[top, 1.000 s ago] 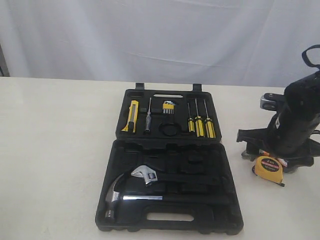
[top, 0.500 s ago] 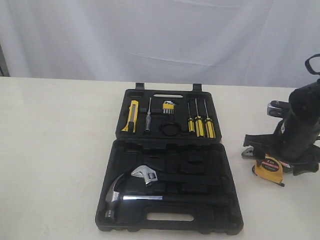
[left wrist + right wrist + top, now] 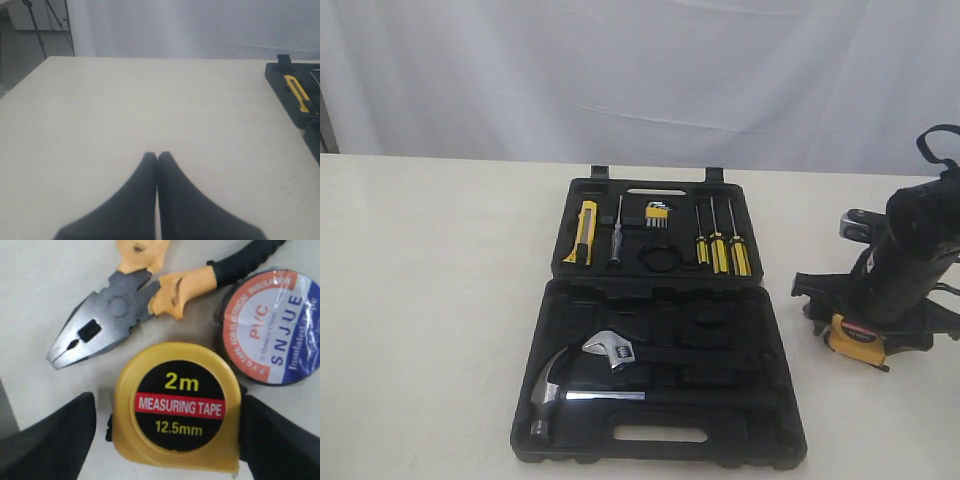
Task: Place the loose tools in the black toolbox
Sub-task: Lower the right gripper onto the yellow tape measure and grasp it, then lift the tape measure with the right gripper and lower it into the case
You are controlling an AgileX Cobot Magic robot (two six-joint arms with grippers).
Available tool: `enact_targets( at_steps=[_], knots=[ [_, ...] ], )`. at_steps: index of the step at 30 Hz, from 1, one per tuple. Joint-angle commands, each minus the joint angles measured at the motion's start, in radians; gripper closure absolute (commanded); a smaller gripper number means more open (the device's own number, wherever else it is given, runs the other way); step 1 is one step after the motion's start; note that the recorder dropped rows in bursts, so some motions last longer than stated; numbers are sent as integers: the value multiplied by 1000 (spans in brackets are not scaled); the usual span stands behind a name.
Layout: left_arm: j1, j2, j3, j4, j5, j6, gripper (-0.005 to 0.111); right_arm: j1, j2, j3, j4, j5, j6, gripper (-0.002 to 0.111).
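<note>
R claw [image 3: 165, 440] spread wide astride tape measure [image 3: 177, 405], gripping nothing yet. Should close square on its sides w/o nudging pliers [image 3: 107, 320] or tape roll [image 3: 272, 325] just beside. L claw [image 3: 157, 160] pressed closed, empty.

White curtain [image 3: 640, 80] hangs creased across the whole back, softly and evenly lit. A broad cream table [image 3: 430, 300] fills the front. Past its edge, a dark tripod [image 3: 36, 27] on grey floor [image 3: 20, 62].
</note>
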Motion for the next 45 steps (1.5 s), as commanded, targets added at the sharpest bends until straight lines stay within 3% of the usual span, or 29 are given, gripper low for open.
enact_targets(
  at_steps=[1, 6, 16, 26, 32, 39, 45],
  knots=[
    [-4, -1, 1, 0, -11, -2, 107, -6, 14, 0, -4, -23, -6, 35],
    [-4, -1, 1, 0, -11, -2, 107, -6, 44, 0, -4, -25, -6, 39],
    [-4, -1, 1, 0, -11, -2, 107, -4, 24, 0, -4, -34, -33, 109],
    [-4, -1, 1, 0, -11, -2, 107, 59, -238, -2, -2, -55, -123, 108],
    [-4, -1, 1, 0, -11, -2, 107, 200, -349, -51, 52, -42, -197, 109],
    [-4, -1, 1, 0, -11, -2, 107, 453, -275, -206, 52, -76, -174, 109],
    [-4, -1, 1, 0, -11, -2, 107, 542, -68, -389, 48, -11, -99, 109]
  ],
)
